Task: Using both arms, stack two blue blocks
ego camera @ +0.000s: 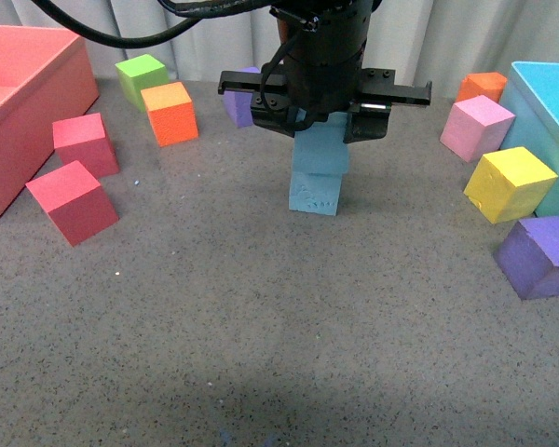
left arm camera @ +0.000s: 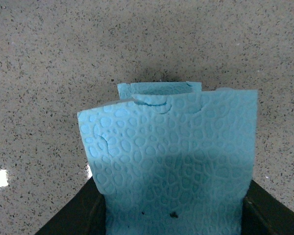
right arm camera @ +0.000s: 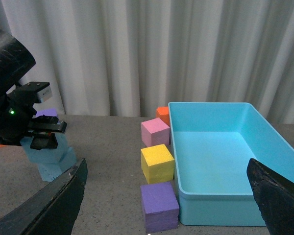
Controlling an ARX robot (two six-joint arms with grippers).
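In the front view my left gripper (ego camera: pixel 321 126) hangs over the middle of the table, shut on a sky-blue block (ego camera: pixel 321 151). That block rests on top of a second blue block (ego camera: pixel 314 196), slightly turned against it. In the left wrist view the held block (left arm camera: pixel 171 161) fills the space between the black fingers (left arm camera: pixel 81 213), and the lower block's edge (left arm camera: pixel 159 88) peeks out beyond it. My right gripper (right arm camera: pixel 166 200) is open and holds nothing; it hovers off to the right, looking across at the stack (right arm camera: pixel 54 159) and the left arm (right arm camera: pixel 19 122). The front view does not show it.
A pink bin (ego camera: pixel 19 102) stands at the left with two red cubes (ego camera: pixel 74 200) beside it. Green (ego camera: pixel 142 76), orange (ego camera: pixel 170 114) and purple (ego camera: pixel 239 104) cubes lie behind. At the right are a light-blue bin (ego camera: pixel 550 121) and pink (ego camera: pixel 476 128), yellow (ego camera: pixel 510 183) and purple (ego camera: pixel 540 256) cubes.
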